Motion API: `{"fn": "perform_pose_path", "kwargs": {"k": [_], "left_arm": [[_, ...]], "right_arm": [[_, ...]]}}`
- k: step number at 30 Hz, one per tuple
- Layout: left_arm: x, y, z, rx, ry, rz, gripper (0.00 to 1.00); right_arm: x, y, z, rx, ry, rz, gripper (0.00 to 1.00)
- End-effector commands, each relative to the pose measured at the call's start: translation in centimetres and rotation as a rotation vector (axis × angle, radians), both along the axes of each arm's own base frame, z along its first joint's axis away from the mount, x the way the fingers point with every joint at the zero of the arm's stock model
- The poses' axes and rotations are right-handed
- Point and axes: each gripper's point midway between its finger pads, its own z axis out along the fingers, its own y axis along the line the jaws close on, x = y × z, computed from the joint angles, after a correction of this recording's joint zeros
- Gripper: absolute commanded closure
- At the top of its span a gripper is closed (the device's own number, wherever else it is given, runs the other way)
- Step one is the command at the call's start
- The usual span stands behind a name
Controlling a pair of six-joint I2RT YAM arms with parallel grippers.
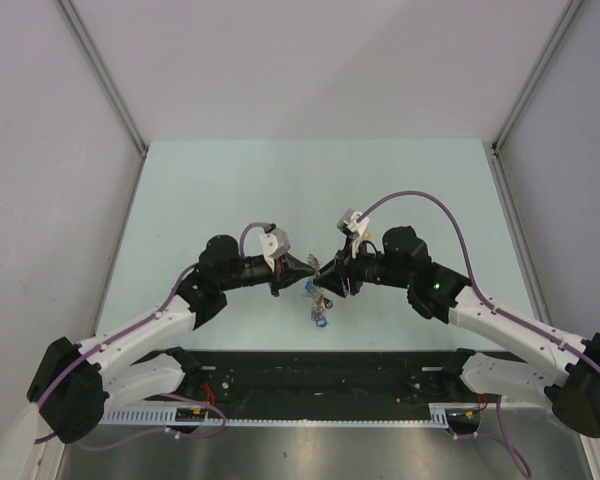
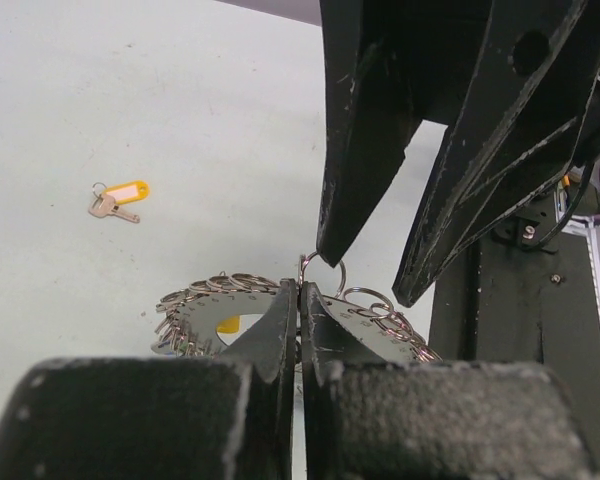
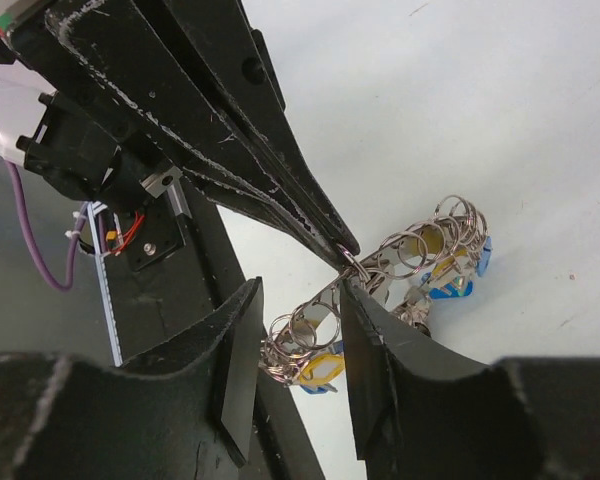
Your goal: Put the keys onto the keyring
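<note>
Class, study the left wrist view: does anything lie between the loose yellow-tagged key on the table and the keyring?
Nothing visible does. Only bare table separates the key from the keyring. The left gripper is shut on the keyring, and the right gripper, open, is at the keyring too; neither is near the key.

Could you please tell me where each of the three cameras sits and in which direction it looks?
Top external: fixed above and behind the arms, looking down on the table; both arms show, left gripper meeting right gripper.
Left wrist: on the left arm, looking along its own shut fingers at the right gripper's open fingers; a yellow-tagged key lies beyond.
Right wrist: on the right arm, looking past its own open fingers at the left gripper's tip.
Shared: both wrist views show the keyring, clamped by the left gripper.
</note>
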Motion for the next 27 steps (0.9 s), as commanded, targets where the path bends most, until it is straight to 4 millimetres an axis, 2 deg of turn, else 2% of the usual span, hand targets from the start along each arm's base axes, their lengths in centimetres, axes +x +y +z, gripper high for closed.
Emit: {"fn": "perform_pose_path", "kwargs": {"k": [1, 6, 10, 15, 27], "left_arm": [[0.2, -0.1, 3.4, -0.1, -0.076, 0.02, 0.99], [0.7, 0.3, 3.8, -0.136, -0.074, 0.075, 1.0], [0.4, 0.4, 4.2, -0.171, -0.081, 0.073, 0.99], [0.2, 0.5, 3.8, -0.167, -0.076, 0.067, 1.0], [-0.1, 0.5, 4.2, -0.185, -0.083, 0.057, 1.0]], "right_arm": [[0.3, 0.5, 0.5, 0.023, -0.016, -0.008, 0.61], [-0.5, 0.5, 0.4, 0.014, -0.019, 0.032, 0.63], [0.6, -0.7, -1.0, -0.046, 0.014, -0.066, 0.62], [1.8, -1.7, 0.3, 0.001, 0.011, -0.154, 0.6], [1.8, 0.0, 0.4, 0.061, 0.038, -0.09, 0.64]]}}
